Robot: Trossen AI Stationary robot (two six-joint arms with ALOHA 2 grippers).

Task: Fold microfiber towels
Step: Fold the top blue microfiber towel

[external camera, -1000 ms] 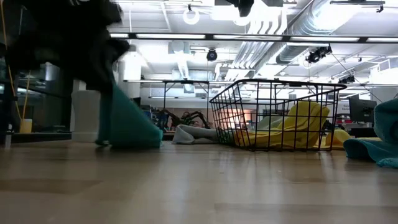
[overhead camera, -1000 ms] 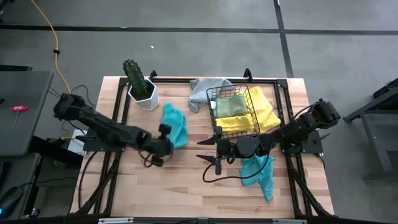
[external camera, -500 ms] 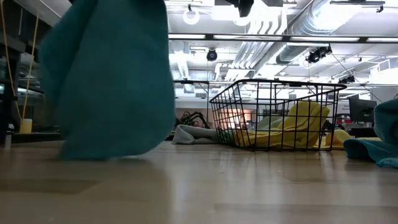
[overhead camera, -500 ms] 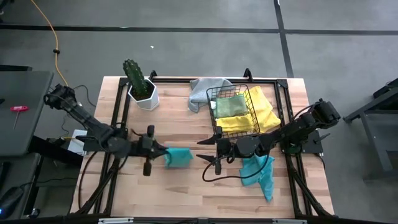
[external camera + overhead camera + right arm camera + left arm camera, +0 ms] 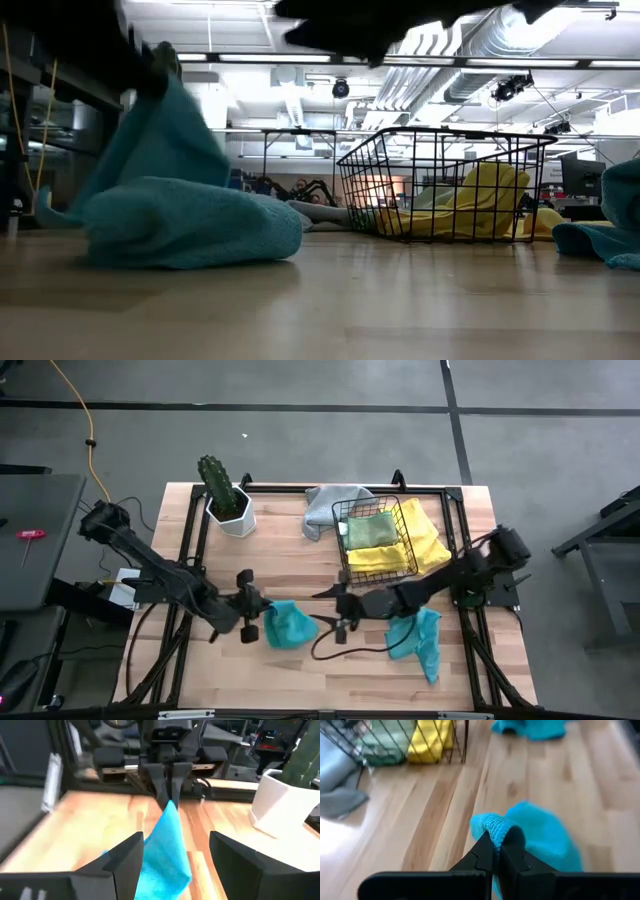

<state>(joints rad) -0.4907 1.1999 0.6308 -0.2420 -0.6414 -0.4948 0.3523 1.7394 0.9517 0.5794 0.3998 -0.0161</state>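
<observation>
At the near middle of the wooden table a teal towel lies bunched, one edge lifted and pinched tight in the closed left gripper — the left wrist view shows the cloth's hem rolled right between the two dark fingers. Facing it from the other side, the right gripper hangs just beside the same towel with its jaws partly open and nothing in them; in the right wrist view the raised teal edge stands between its fingers. The step in hand looks like getting a second hold so the cloth can be spread flat before any fold. To do it well, the right gripper should probably take a corner or edge apart from the left one's pinch, not the bunched middle, and both should then draw apart gently — too hard a pull could slip the hem out of the left grip. Farther right a second teal towel lies crumpled. Beyond stands the black wire basket with a light green towel and yellow towels in and around it, a grey towel beside it, and a potted cactus at the far left.
</observation>
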